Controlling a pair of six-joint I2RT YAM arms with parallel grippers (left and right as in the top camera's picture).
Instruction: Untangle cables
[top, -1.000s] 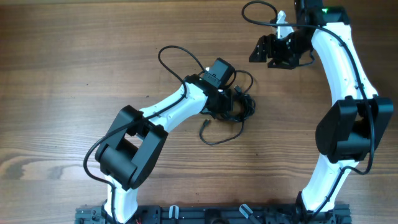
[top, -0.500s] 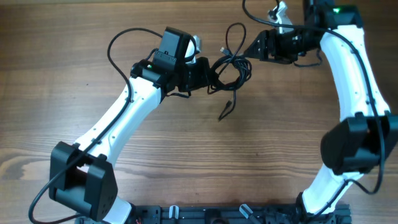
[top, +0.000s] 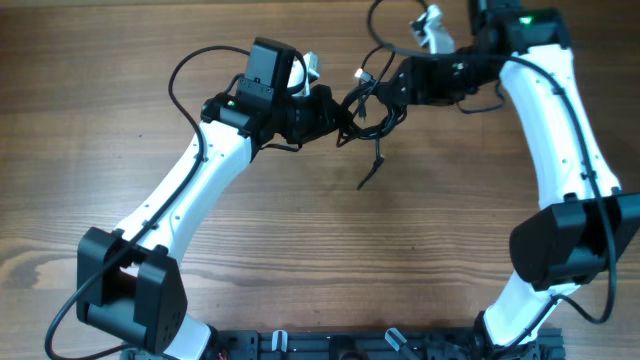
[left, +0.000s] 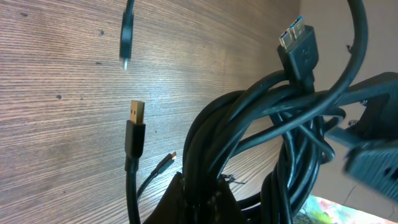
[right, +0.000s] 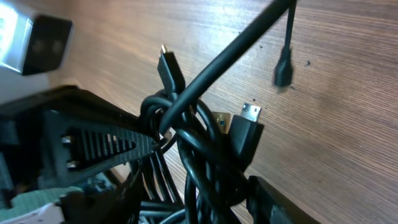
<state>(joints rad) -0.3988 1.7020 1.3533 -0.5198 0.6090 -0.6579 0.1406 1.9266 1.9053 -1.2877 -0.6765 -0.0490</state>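
The cables (top: 368, 108) are a bunch of thin black cords held above the table's far middle, between both grippers. My left gripper (top: 335, 115) is shut on the bundle's left side. In the left wrist view its fingers (left: 202, 202) pinch the cables (left: 249, 137), and a gold USB plug (left: 137, 115) and a blue-tipped plug (left: 298, 43) stick out. My right gripper (top: 388, 90) reaches in from the right. In the right wrist view its jaws (right: 196, 186) stand apart around the cables (right: 199, 155); the right finger (right: 280, 205) touches them, and a gap stays on the left.
One cord end (top: 368, 178) dangles toward the wooden table (top: 120, 150). A black rail (top: 350, 345) runs along the near edge. The left arm's own thick cable (top: 185, 70) loops out to the left. The left gripper's ribbed finger (right: 81, 143) shows in the right wrist view.
My left arm carried the tangle from the table's middle to the far centre. My right gripper moved left onto the bundle and its jaws narrowed.
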